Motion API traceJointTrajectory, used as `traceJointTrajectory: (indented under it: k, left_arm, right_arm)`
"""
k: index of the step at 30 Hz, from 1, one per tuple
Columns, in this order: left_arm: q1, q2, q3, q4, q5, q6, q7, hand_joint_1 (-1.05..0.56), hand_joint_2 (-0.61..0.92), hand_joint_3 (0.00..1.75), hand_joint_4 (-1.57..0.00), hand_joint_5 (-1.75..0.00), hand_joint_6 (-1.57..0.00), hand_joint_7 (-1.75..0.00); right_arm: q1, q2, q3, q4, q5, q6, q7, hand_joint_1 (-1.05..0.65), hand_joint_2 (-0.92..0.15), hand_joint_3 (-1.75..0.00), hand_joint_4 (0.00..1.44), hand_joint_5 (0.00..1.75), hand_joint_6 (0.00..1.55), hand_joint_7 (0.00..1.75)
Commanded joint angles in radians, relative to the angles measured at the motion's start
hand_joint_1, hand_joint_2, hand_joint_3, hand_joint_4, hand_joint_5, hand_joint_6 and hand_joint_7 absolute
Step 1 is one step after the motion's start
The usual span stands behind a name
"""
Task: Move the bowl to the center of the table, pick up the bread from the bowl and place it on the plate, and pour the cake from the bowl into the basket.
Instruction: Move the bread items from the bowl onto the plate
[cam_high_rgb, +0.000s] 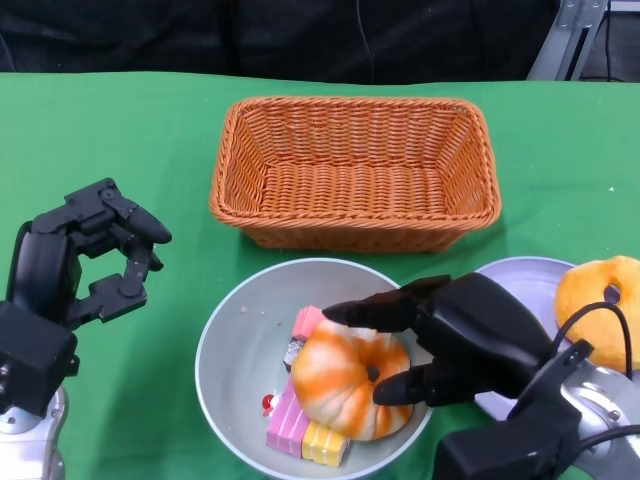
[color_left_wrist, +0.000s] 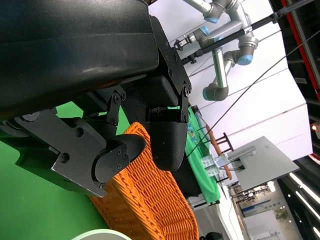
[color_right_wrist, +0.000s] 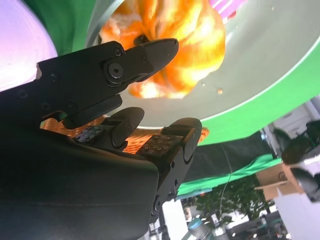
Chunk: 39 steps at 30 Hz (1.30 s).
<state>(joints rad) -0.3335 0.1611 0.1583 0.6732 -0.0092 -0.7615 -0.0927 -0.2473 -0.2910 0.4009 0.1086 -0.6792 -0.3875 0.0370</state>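
Bread (cam_high_rgb: 345, 377) sits in the grey bowl (cam_high_rgb: 235, 325), and the bowl is the spot to find everything else from. In the head view, the bowl is just in front of the orange wicker basket (cam_high_rgb: 355, 170), near the middle of the green table (cam_high_rgb: 100, 130). The bread is round, orange and white, and lies on the bowl's right side. Pink and yellow cake pieces (cam_high_rgb: 300, 425) lie under and beside it, toward the front of the bowl. The right hand (cam_high_rgb: 440, 340) reaches over the bowl's right rim. One finger lies over the top of the bread and another sits against its near side, so the hand looks like it is about to pinch the bread. Right of the bowl is a pale plate (cam_high_rgb: 525, 280), partly hidden by the hand, with another orange bun (cam_high_rgb: 600, 310) on it. The left hand (cam_high_rgb: 95, 255) hangs in the air left of the bowl, fingers nearly closed, holding nothing.

In the right wrist view, the bread (color_right_wrist: 170, 45) fills part of the bowl, and a black finger (color_right_wrist: 145, 57) lies across it. The fingers are still open.

In the left wrist view, the nearly closed fingers (color_left_wrist: 167, 140) have the basket, the green table and the room behind them.

To do this step well, I think the hand should squeeze the soft bread gently, lift it straight up so the cake stays put, and then carry it to a bare part of the plate.
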Motion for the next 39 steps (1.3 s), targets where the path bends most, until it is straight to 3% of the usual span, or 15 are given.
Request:
traceJointTrajectory:
  k: [1, 17, 19, 25, 39]
  left_arm:
    - [0.012, 0.006, 0.002, -0.010, -0.002, 0.001, 0.013, 0.00, 0.60, 1.02, -0.80, -1.51, -0.83, -1.31]
    - [0.017, 0.001, 0.003, -0.024, -0.006, 0.005, 0.017, 0.00, 0.61, 1.01, -0.80, -1.50, -0.82, -1.32]
    - [0.017, -0.001, 0.003, -0.024, -0.009, -0.001, 0.014, 0.01, 0.61, 1.02, -0.80, -1.50, -0.82, -1.32]
    - [0.020, -0.004, 0.002, -0.032, -0.004, 0.007, 0.019, 0.01, 0.60, 1.03, -0.79, -1.51, -0.82, -1.32]
    - [0.021, -0.007, -0.001, -0.038, 0.005, 0.011, 0.027, 0.01, 0.59, 1.05, -0.79, -1.51, -0.82, -1.32]
  right_arm:
    - [-0.016, -0.010, -0.001, 0.010, 0.000, 0.001, 0.005, -0.57, -0.88, 0.00, 0.62, 0.00, 0.57, 0.00]
    - [-0.086, 0.000, 0.073, 0.038, -0.157, 0.038, -0.017, -0.67, -0.89, 0.00, 0.55, 0.00, 0.52, 0.00]
    - [-0.104, 0.006, 0.083, 0.053, -0.168, 0.034, -0.032, -0.63, -0.87, 0.00, 0.66, 0.05, 0.59, 0.03]
    - [-0.123, 0.006, 0.095, 0.071, -0.178, 0.031, -0.047, -0.62, -0.87, 0.00, 0.71, 0.05, 0.63, 0.02]
    - [-0.153, 0.001, 0.128, 0.068, -0.232, 0.062, -0.032, -0.66, -0.86, 0.00, 0.67, 0.01, 0.62, 0.00]
